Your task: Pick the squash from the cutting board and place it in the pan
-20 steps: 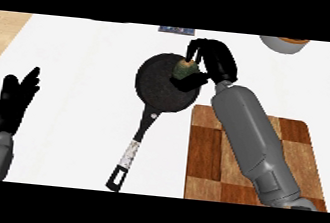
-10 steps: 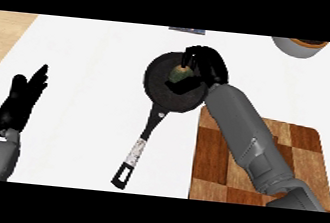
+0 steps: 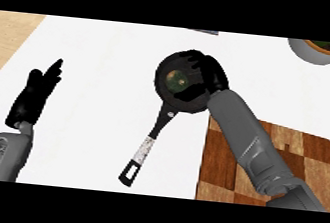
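Note:
The black pan (image 3: 171, 98) lies on the white counter with its long handle (image 3: 147, 147) pointing toward me. A dark green squash (image 3: 176, 79) shows inside the pan's rim. My right hand (image 3: 210, 76) is over the pan's right half, fingers and thumb open just right of the squash. The grey right forearm crosses the wooden cutting board (image 3: 307, 165), which has nothing else on it. My left hand (image 3: 36, 95) rests open at the left, fingers up, away from both.
A grey bowl (image 3: 318, 52) with dark contents stands at the back right. A small dark object (image 3: 205, 31) sits at the back edge. The counter's wooden border (image 3: 5, 38) runs along the far left.
My right hand has carried the squash from the pan's right rim to over its middle and lower into it. The left hand has kept its pose.

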Motion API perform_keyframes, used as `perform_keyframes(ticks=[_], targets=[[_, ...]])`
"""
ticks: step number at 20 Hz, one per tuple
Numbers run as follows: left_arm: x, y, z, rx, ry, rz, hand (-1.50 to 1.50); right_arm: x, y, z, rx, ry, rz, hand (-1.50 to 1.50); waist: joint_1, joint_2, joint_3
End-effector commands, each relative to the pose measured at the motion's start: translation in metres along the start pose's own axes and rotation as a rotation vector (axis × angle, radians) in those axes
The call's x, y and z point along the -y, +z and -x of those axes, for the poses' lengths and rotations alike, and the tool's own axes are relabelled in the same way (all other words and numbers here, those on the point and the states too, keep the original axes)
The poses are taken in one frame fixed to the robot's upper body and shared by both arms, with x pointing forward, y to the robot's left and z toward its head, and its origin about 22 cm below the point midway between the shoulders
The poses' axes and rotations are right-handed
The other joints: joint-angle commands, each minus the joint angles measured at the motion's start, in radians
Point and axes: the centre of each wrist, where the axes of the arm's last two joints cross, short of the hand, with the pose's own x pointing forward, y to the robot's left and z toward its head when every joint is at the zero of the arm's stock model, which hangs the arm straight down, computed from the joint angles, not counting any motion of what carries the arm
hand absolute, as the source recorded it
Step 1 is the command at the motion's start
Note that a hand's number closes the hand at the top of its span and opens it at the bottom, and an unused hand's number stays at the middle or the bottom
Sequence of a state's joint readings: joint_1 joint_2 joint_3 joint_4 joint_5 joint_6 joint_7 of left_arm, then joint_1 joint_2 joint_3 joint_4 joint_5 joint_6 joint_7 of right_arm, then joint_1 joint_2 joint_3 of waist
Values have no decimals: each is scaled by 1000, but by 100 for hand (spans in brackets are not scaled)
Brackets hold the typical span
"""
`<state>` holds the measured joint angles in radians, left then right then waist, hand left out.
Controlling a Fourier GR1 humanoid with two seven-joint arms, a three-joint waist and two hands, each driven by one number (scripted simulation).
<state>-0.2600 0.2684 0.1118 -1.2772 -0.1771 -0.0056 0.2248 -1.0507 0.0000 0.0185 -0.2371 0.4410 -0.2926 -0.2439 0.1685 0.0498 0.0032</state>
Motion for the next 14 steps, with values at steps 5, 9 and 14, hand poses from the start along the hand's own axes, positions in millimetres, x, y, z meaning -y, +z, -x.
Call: perform_keyframes(ticks=[5,9,14], targets=[[13,-4,-6,13,-2,31,0,2,0,3,56,-163,90,-150,24,3,2],[10,-7,-12,5,-2,19,0,5,-1,1,101,-231,204,-150,18,-2,2],[2,-8,-13,-9,1,-2,0,10,-7,-8,70,-313,277,-150,-25,-11,0]])
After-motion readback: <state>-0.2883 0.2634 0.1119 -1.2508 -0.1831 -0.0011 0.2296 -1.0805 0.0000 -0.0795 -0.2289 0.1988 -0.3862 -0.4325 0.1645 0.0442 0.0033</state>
